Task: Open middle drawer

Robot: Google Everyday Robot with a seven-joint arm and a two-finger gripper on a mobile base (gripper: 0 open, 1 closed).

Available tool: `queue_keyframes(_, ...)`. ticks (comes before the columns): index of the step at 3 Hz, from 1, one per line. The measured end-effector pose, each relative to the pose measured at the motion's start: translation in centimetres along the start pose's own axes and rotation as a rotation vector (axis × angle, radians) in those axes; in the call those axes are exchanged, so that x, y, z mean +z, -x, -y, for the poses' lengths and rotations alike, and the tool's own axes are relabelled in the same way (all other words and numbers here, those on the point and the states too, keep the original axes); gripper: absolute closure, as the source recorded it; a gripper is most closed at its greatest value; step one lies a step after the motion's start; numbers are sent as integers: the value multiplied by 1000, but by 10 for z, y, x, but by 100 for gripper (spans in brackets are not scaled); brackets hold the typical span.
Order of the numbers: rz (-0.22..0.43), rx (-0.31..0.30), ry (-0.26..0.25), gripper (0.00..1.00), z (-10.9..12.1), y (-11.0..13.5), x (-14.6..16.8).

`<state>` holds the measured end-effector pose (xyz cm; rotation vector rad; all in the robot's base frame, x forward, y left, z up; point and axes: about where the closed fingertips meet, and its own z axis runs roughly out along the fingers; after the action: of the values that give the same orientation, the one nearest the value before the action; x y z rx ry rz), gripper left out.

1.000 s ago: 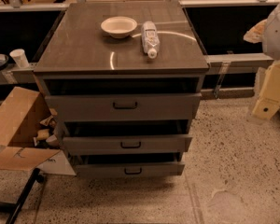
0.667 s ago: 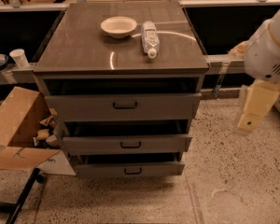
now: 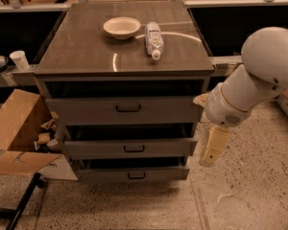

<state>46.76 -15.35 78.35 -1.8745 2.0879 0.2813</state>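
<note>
- gripper (image 3: 214,146) hangs free beside the cabinet, grip state: can't tell
- middle drawer (image 3: 96,148) just left, level with it
- bottle (image 3: 153,38) up-left, label unreadable

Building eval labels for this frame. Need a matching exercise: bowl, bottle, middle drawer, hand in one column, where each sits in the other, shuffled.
Things:
1. bowl
2. bottle
3. middle drawer
4. hand

Places:
A. lying on its side on the cabinet top
B. hanging right of the cabinet, about level with the second front, touching nothing
C. upright on the cabinet top, left of the other item there
D. second of three fronts, dark pull at its centre

Pairs: 1-C; 2-A; 3-D; 4-B
</note>
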Motion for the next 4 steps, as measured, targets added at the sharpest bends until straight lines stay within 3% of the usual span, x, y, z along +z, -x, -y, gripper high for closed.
queue_keyframes(1, 0, 0, 0, 0, 0, 0, 0)
queue_keyframes(2, -13, -29, 40, 0, -1, 0, 18)
queue_keyframes(3, -31, -132, 155, 0, -11, -15, 110)
queue_keyframes(4, -31, -175, 222, 0, -18, -29, 174)
